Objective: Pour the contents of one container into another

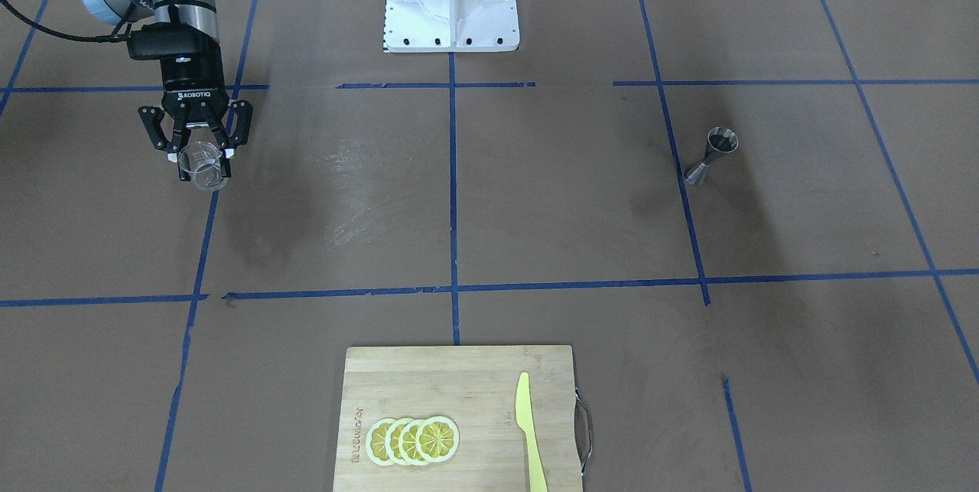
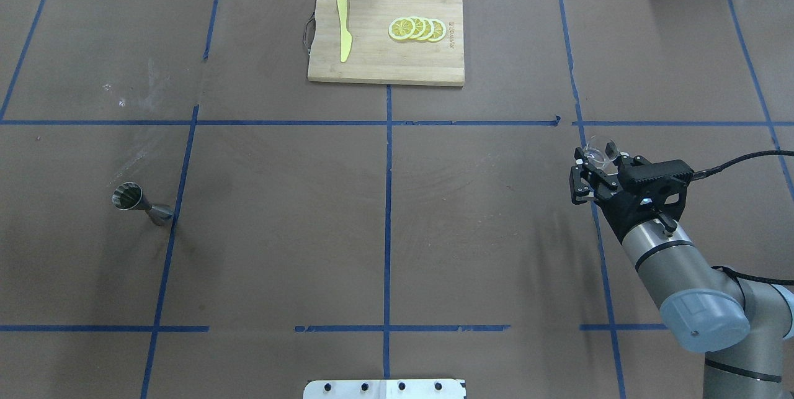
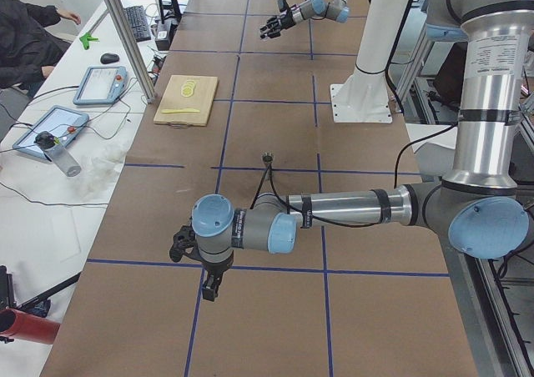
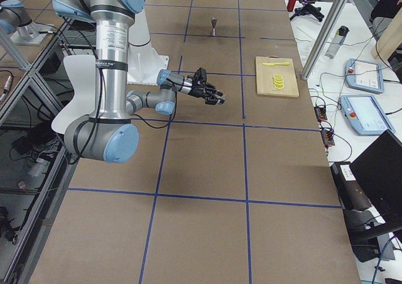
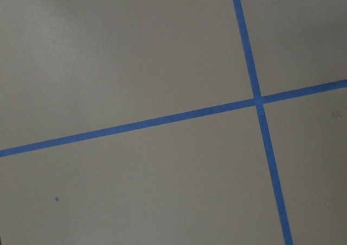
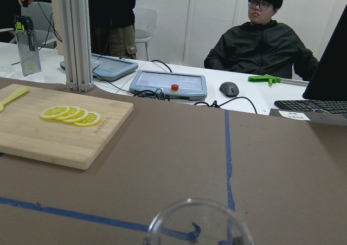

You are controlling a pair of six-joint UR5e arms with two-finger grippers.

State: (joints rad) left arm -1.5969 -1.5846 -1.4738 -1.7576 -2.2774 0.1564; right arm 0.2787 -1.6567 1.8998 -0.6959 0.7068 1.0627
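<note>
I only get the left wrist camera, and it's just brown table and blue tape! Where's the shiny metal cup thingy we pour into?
Observer: The silver hourglass-shaped metal jigger stands upright on the table, on the robot's left side, beside a blue tape line.
Operator: Who's got the glass one?
Observer: The right gripper is shut on the small clear glass cup, far across the table from the jigger.
Operator: Anything else out there?
Observer: A wooden cutting board with yellow lemon slices and a yellow knife on it.
</note>
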